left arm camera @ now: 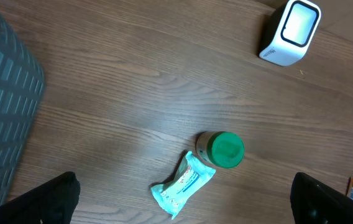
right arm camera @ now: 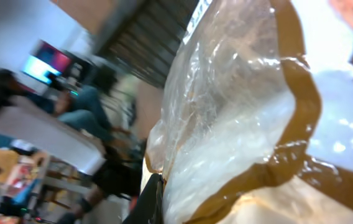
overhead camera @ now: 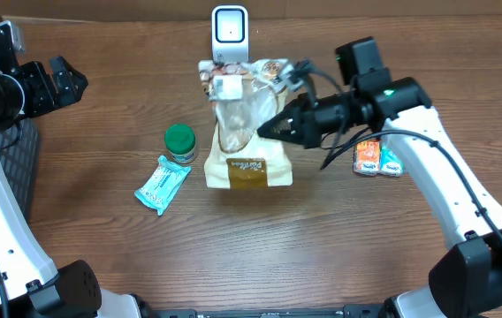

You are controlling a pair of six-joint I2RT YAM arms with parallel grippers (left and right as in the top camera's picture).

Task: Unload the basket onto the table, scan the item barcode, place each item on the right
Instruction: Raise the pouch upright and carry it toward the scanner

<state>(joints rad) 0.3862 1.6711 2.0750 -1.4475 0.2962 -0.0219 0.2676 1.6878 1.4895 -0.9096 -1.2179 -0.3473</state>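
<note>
Clamping the cream bag with a clear window by its right edge, the right hand (overhead camera: 267, 128) is holding it just before the barcode scanner (overhead camera: 230, 26), long axis running from scanner toward the bench (overhead camera: 348, 256) front (the left hand (overhead camera: 57, 81), spread wide and empty, is sitting well apart).

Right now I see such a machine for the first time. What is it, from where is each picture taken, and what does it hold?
These are two robot arms at a wooden table, each with a two-finger gripper. One picture looks down from above; the other two come from wrist cameras. The right gripper is shut on a cream bag with a clear window, near the white scanner. The left gripper is open and empty. A green-lidded jar, a teal packet and two small packets are on the table.
</note>
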